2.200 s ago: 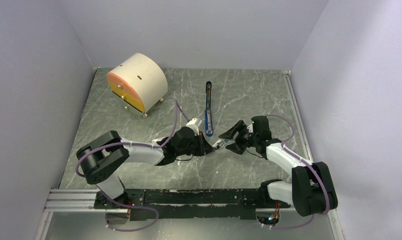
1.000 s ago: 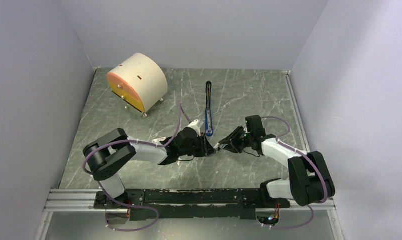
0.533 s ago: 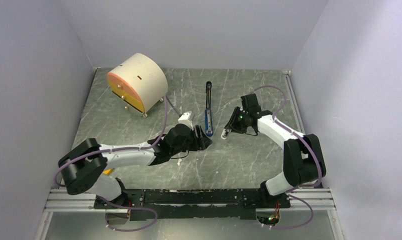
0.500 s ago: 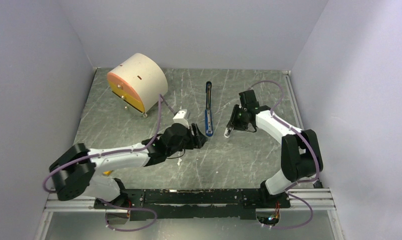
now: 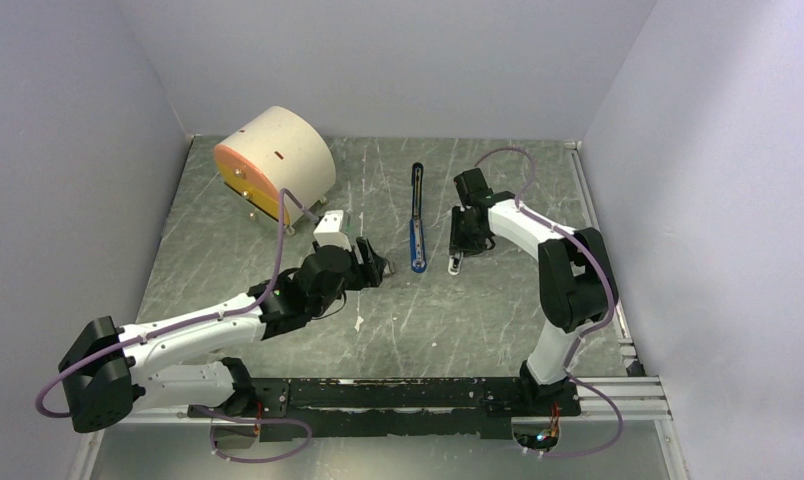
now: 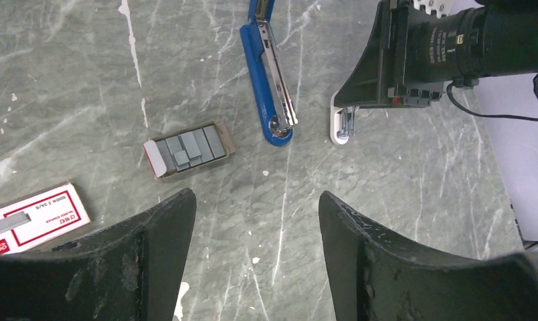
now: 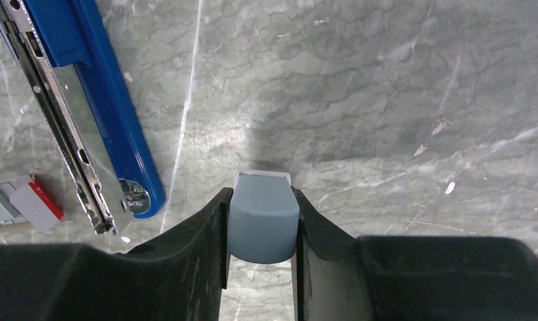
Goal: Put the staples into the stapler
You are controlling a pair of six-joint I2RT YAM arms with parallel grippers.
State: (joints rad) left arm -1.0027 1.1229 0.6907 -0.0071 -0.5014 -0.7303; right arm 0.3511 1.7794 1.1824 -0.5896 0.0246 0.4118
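Observation:
The blue stapler lies opened out flat on the table, its metal channel up. The grey staples sit in a small tray just left of its near end; only the tray's corner shows in the right wrist view. My left gripper hangs open above the table, near side of the staples, with nothing between its fingers. My right gripper is shut on a light-blue and white oblong piece, just right of the stapler's near end.
A cream drum-shaped drawer box with an orange front stands at the back left. A red-and-white staple box lies on the table left of the staples. Walls enclose the table on three sides.
My two grippers met at the table's middle earlier. The left one has opened and drawn back to the left. The right one has carried the light-blue piece away to the stapler's right side.

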